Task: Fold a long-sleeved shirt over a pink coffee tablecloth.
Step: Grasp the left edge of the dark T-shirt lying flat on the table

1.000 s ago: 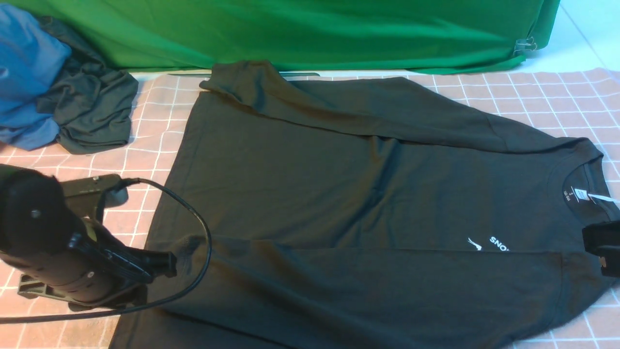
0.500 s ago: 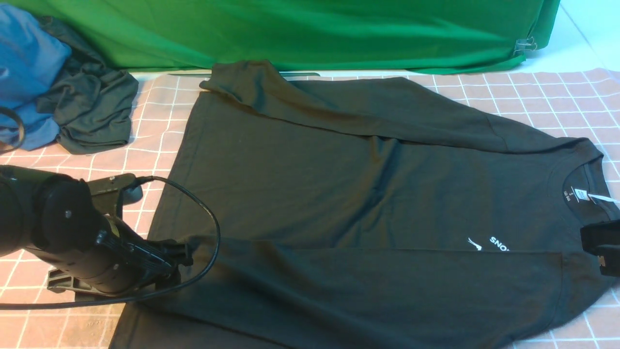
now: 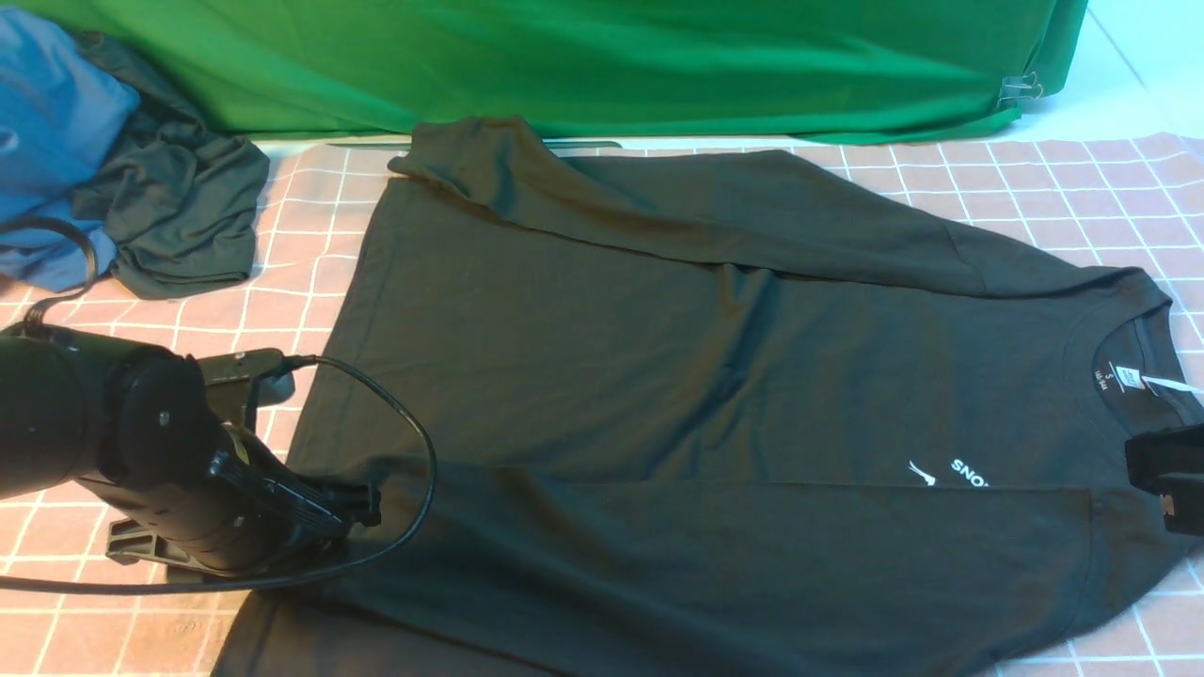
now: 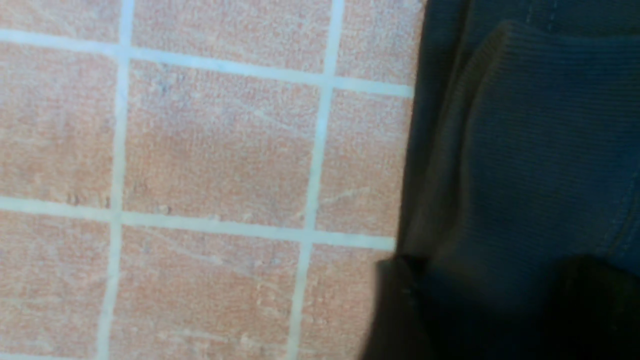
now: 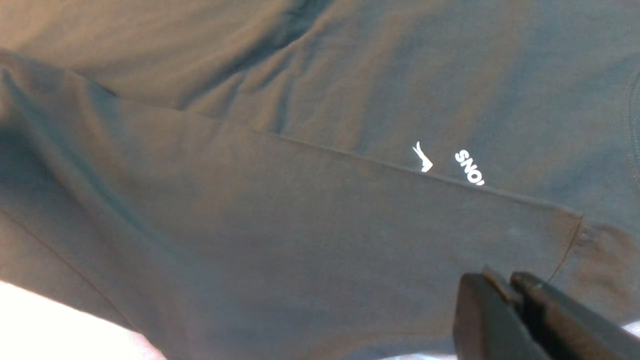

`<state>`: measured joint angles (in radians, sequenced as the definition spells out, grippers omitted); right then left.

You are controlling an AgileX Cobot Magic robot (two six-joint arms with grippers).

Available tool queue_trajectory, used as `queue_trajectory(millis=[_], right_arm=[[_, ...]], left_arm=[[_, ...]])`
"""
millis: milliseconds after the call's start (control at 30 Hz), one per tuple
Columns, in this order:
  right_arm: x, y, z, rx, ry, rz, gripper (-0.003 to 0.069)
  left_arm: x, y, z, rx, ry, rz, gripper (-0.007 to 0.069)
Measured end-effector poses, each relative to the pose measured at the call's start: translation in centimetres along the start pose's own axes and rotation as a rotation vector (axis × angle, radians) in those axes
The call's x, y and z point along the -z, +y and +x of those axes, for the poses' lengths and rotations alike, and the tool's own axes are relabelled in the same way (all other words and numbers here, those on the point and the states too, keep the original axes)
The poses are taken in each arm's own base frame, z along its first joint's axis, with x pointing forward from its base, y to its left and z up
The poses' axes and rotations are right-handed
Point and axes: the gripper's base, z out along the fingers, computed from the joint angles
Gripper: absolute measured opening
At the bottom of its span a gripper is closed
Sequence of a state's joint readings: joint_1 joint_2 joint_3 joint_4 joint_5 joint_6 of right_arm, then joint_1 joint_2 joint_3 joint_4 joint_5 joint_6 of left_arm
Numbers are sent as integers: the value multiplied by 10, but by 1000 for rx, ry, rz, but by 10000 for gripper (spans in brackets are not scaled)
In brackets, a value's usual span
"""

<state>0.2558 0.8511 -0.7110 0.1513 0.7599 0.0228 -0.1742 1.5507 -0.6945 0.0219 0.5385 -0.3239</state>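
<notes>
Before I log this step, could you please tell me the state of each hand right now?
Left hand: open, astride a cuff of the long-sleeved shirt.
Right hand: closed, nothing visibly held.

So the left arm (image 3: 141, 461) slides toward the right of the frame and down a touch. That puts the left gripper (image 3: 365, 505) right at the cuff (image 3: 400, 480) of the long-sleeved shirt (image 3: 658, 376), lower left. Its cable (image 3: 431, 461) swings right with it, bulging farther over the shirt. Another loop of it pops in at the left edge, over the blue cloth (image 3: 47, 132). The right gripper (image 3: 1166, 484) creeps a hair left.
</notes>
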Motion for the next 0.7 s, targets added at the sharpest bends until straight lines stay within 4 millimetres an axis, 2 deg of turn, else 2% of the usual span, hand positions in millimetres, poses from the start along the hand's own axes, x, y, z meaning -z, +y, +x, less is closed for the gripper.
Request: queue_trajectory(millis=[33,133,200,433,700], right_arm=[[0,0,0,0,0,0,104],[0,0,0,0,0,0,108],[0,0,0,0,0,0,111],[0,0,0,1,-1,0,123],[0,0,0,0,-2,-1,129]], left_arm=[[1,0,0,-1,-3,1,353],[6,0,1,-10,-11,0,127],[9,1,1,-21,-19,-4,89],[23,3,5,-40,-5,-24,92],[26,3,2,-58,-15,-27,223]])
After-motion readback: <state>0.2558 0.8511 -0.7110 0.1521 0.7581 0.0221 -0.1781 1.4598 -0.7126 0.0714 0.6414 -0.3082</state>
